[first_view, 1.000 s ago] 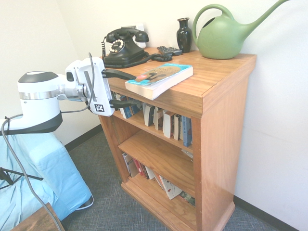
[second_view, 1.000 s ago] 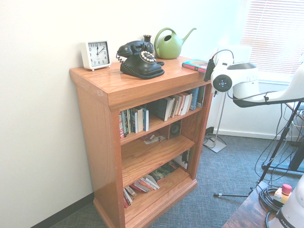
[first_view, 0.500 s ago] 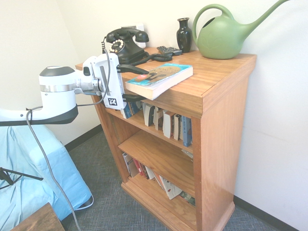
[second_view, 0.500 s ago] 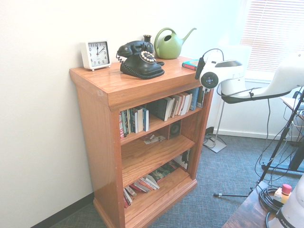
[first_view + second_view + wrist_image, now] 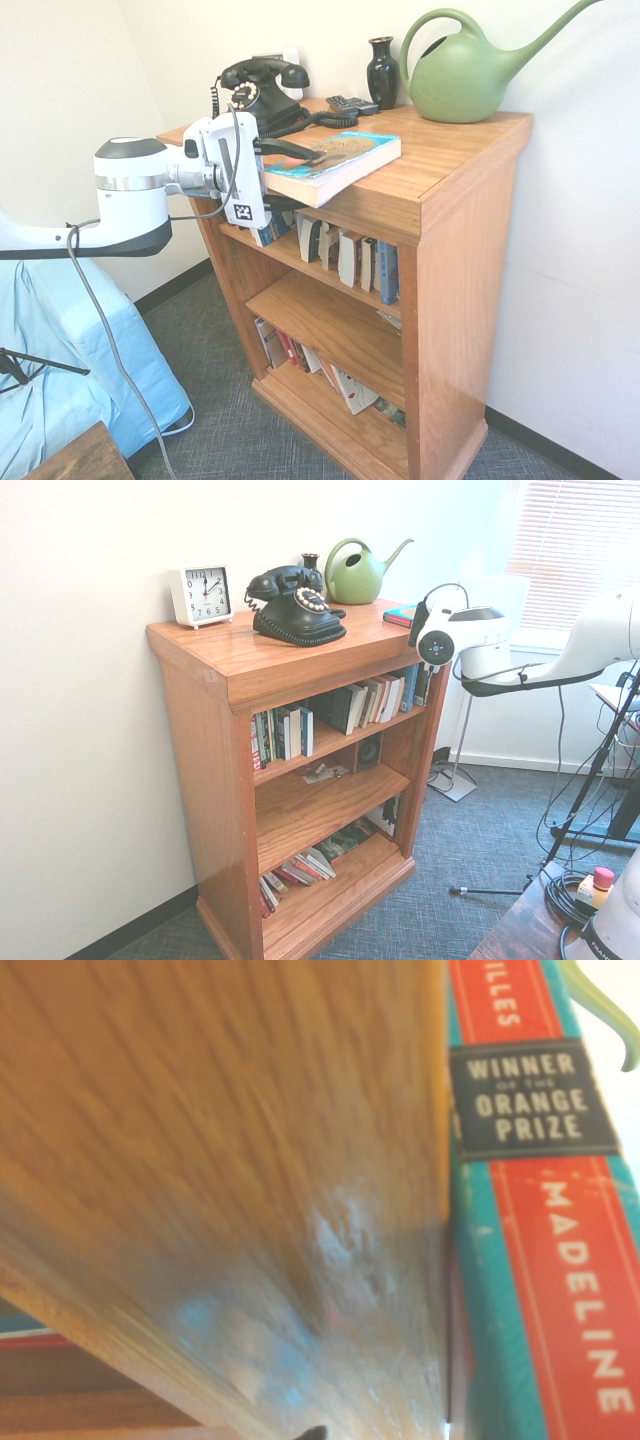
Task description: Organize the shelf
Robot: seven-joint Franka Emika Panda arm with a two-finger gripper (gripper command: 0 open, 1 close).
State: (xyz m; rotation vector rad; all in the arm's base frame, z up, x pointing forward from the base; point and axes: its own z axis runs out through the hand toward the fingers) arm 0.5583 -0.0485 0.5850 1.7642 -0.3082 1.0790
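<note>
The shelf [image 5: 455, 210] [image 5: 200, 730] is an orange-brown bookcase with a thick top and three tiers. A teal paperback [image 5: 340, 158] [image 5: 402, 615] lies flat on the top, its corner over the front edge. My gripper [image 5: 288, 178] [image 5: 421, 630] is open at that corner. One finger reaches over the book's cover and the other sits under the overhanging top. The wrist view shows the wood edge [image 5: 220, 1160] close up beside the book's red and teal spine [image 5: 540, 1220].
On the top stand a black rotary phone [image 5: 258, 95] [image 5: 295, 605], a black vase [image 5: 382, 70], a remote [image 5: 350, 103], a green watering can [image 5: 465, 75] [image 5: 355, 572] and a white clock [image 5: 200, 593]. Books [image 5: 345, 255] fill the upper tier. More books [image 5: 300, 868] lean in the bottom tier.
The arm has moved in toward the shelf. The open fingers still straddle the book's corner and the overhang.
</note>
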